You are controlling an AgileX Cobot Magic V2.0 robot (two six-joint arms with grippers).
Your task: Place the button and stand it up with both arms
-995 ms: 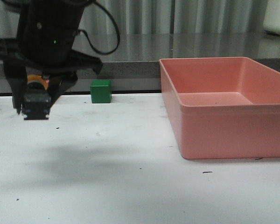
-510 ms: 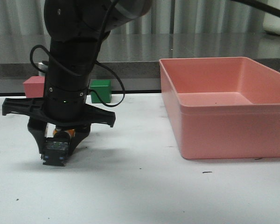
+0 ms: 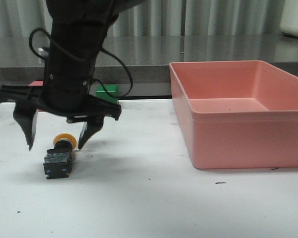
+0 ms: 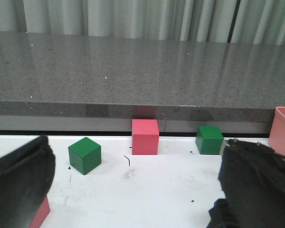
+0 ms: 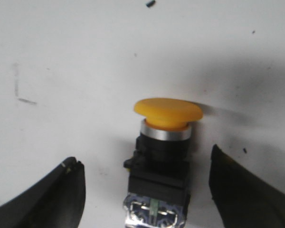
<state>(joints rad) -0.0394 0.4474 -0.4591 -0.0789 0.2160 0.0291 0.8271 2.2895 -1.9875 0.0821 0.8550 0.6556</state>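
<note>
We see the button (image 3: 59,157) lying on its side on the table (image 3: 149,203), between the spread-open fingers of our right gripper (image 3: 54,141), at nine o'clock from the pink bin (image 3: 238,114), so placing looks done and standing remains, while our left gripper (image 4: 133,190) is spread empty.

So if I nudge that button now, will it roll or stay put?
The button lies on its side, with its round yellow cap clear of the open right hand. The blocky black base probably stops it rolling; the cap may let it pivot. It looks rigid, and the silvery collar could be slippery.
</note>
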